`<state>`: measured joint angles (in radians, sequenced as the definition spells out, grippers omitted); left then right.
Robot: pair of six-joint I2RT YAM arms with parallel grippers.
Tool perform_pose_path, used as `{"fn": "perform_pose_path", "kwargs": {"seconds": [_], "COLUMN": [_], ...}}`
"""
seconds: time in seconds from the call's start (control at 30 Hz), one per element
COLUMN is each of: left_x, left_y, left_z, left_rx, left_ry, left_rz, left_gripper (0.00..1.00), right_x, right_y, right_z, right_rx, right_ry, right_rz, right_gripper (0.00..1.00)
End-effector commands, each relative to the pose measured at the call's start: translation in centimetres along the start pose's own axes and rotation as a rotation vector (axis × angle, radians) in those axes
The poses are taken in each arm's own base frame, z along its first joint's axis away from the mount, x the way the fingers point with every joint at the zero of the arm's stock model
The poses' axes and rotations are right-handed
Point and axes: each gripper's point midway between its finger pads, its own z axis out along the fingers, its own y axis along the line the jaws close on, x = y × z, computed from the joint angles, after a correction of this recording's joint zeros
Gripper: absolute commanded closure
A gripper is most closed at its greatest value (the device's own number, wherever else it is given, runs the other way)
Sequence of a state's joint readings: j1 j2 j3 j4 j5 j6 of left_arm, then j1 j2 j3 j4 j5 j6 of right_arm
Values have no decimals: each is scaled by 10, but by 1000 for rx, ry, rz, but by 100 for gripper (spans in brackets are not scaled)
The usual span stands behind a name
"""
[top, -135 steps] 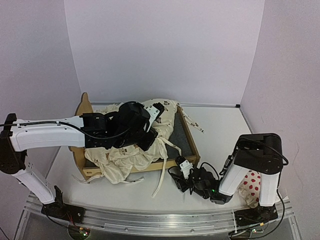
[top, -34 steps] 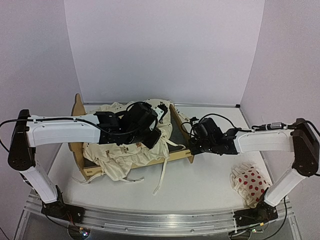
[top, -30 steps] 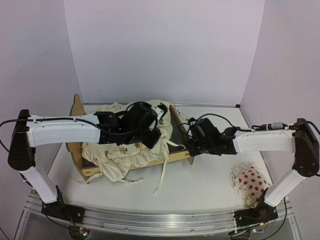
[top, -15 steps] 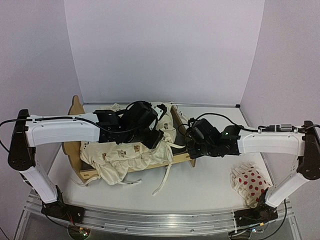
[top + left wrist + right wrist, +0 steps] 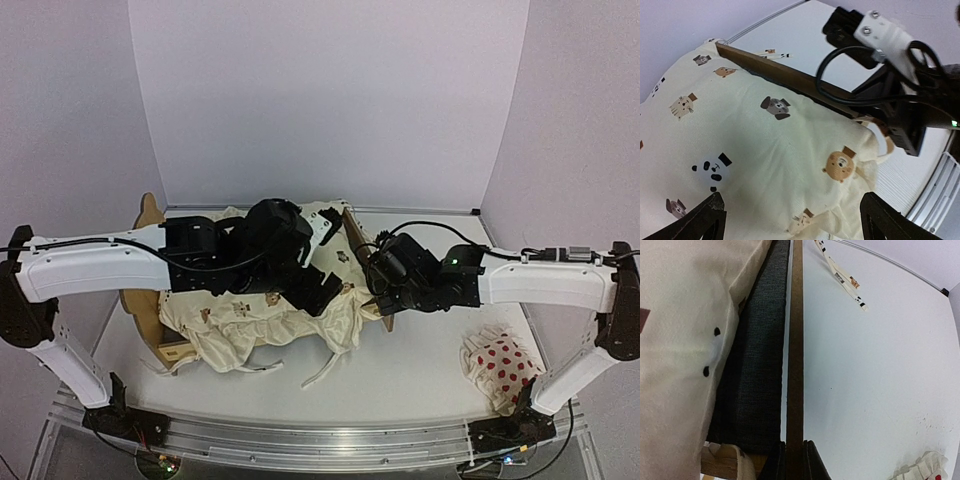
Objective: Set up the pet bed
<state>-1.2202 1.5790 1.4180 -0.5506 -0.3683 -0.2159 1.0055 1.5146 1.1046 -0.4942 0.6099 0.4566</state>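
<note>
The pet bed (image 5: 148, 212) is a light plywood frame lying across the middle of the table. A cream animal-print cushion (image 5: 250, 322) covers most of it and spills over its near rail. My left gripper (image 5: 322, 262) hovers over the cushion's right end. In the left wrist view it (image 5: 795, 222) stands wide open, with only the cushion (image 5: 765, 150) below. My right gripper (image 5: 795, 460) is shut on the thin top edge of the bed's right end board (image 5: 796, 340). The dark grey base (image 5: 760, 365) shows beside that board. From above, the right gripper (image 5: 378, 298) sits at the bed's near right corner.
A small white pillow with red dots (image 5: 500, 365) lies at the near right of the table. A printed cushion tie (image 5: 840, 275) lies on the white tabletop beyond the end board. Another tie (image 5: 325, 365) trails toward the near edge. The right arm's cable (image 5: 840, 75) loops close to the left gripper.
</note>
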Motion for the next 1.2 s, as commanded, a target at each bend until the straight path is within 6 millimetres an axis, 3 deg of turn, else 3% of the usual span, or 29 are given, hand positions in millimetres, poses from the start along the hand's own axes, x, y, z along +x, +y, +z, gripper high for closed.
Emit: {"fn": "perform_pose_path", "kwargs": {"seconds": [0.0,0.13,0.27,0.43,0.57,0.93,1.17], "left_x": [-25,-15,14,65,91,112,119], "left_y": [-19,-45,-70,-75,-80,-82,-74], "left_z": [-51,-72,-74,-44,-22,33,73], "left_rx": [119,240,371,383,403,336,199], "left_ry": [-77,-75,-27,36,27,-221,-333], "left_rz": [-35,-16,8,-3,-37,-34,2], "left_gripper": [6,11,16,18,18,31,51], "right_x": [-46,-47,-47,-48,-50,-46,-45], "right_y": [-5,-7,-8,-10,-11,-10,-10], "right_z": [-32,-32,-33,-38,-42,-44,-50], "right_rx": [12,26,32,32,28,17,-5], "right_ry": [-139,-139,-133,-118,-106,-81,-68], "right_rz": [38,48,65,98,120,154,187], "right_gripper": [100,100,100,100,100,100,100]}}
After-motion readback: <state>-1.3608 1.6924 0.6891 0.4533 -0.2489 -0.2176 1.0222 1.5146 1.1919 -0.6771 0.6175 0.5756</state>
